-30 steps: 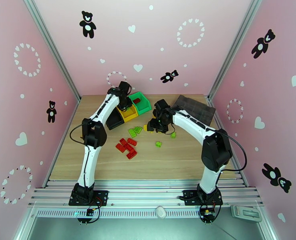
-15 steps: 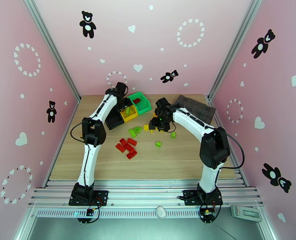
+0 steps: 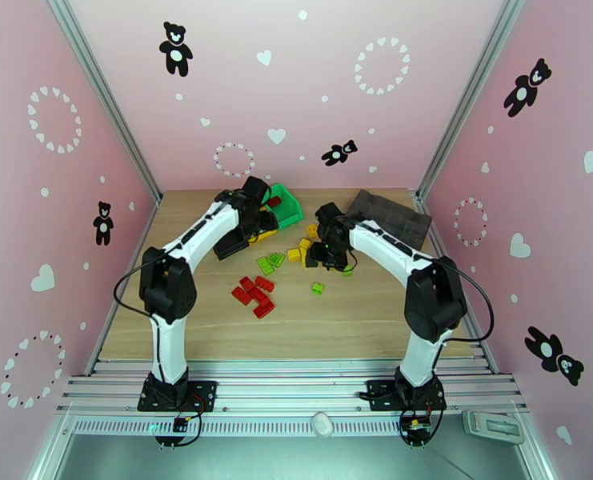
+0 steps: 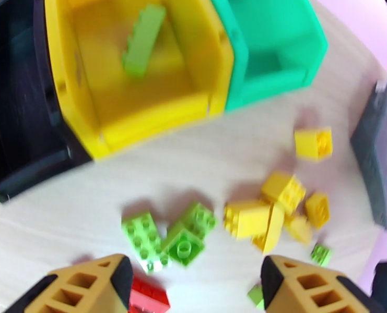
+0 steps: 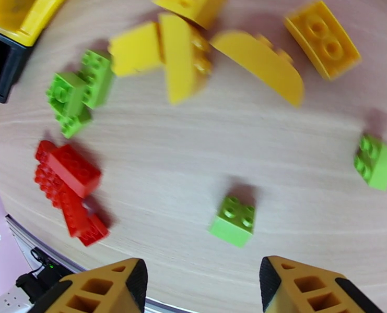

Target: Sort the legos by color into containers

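Observation:
The containers stand in a row at the back left: black bin [image 4: 15, 100], yellow bin [image 4: 214, 63] and green bin [image 4: 269, 48]. A long green lego [image 4: 143, 40] lies inside the yellow bin, and a red lego [image 3: 274, 202] lies in the green bin [image 3: 290, 203]. My left gripper [image 4: 193, 277] [image 3: 258, 219] hangs open and empty just in front of the bins. Loose on the table are yellow legos [image 4: 271, 209], green legos [image 4: 167, 238] and red legos [image 5: 68, 189]. My right gripper [image 5: 201, 280] [image 3: 326, 254] is open above the table, close to a single green lego [image 5: 234, 221].
A dark grey compartmented tray [image 3: 392, 216] lies at the back right. Another green lego [image 5: 376, 161] sits alone to the right. The red legos [image 3: 254, 296] form a cluster nearer the table's middle. Pink walls enclose the table on three sides.
My left gripper opened and the long green lego now lies in the yellow bin. The left arm swung its elbow left and its wrist right. My right gripper shifted slightly.

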You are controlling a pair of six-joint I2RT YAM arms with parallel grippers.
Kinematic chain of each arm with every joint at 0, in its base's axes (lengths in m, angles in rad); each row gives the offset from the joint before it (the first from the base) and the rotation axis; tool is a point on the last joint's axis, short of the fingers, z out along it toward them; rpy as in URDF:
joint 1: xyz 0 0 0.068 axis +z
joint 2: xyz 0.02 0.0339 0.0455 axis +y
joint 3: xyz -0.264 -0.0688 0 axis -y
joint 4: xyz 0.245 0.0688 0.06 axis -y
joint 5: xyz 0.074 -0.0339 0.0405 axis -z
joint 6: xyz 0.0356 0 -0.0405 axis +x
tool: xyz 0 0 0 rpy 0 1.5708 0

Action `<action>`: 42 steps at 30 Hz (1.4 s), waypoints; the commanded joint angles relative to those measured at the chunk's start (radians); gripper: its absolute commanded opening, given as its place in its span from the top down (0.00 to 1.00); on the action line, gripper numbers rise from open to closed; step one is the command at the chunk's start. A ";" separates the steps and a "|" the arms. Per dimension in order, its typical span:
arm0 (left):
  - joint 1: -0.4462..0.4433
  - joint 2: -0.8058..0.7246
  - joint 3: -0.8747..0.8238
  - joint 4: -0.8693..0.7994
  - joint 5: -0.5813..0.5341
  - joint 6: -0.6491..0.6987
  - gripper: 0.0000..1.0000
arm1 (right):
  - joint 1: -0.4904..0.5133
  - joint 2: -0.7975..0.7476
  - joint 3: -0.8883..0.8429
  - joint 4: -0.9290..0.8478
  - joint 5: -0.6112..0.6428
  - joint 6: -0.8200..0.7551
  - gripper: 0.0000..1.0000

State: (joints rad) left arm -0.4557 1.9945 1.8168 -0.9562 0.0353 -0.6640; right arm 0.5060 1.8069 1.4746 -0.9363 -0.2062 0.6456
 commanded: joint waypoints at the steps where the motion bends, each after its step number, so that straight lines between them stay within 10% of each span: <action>1: -0.020 -0.061 -0.110 0.051 -0.025 0.013 0.30 | -0.003 -0.074 -0.058 0.013 0.015 0.014 0.38; 15: -0.044 -0.355 -0.556 0.151 -0.039 -0.156 0.30 | 0.204 -0.100 -0.116 0.037 0.014 -0.050 0.41; 26: 0.151 -0.760 -0.940 0.148 -0.043 -0.326 0.16 | 0.449 0.193 0.146 -0.015 -0.039 -0.155 0.26; 28: 0.174 -0.833 -0.993 0.129 -0.045 -0.347 0.13 | 0.472 0.236 0.182 -0.024 -0.036 -0.169 0.02; 42: 0.213 -1.074 -1.185 0.063 -0.031 -0.405 0.08 | 0.517 0.469 0.384 -0.134 0.127 -0.229 0.02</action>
State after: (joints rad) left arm -0.2501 0.9283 0.6407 -0.8783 0.0109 -1.0534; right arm 1.0210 2.2372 1.8072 -1.0126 -0.1356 0.4351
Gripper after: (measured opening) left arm 0.917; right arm 0.981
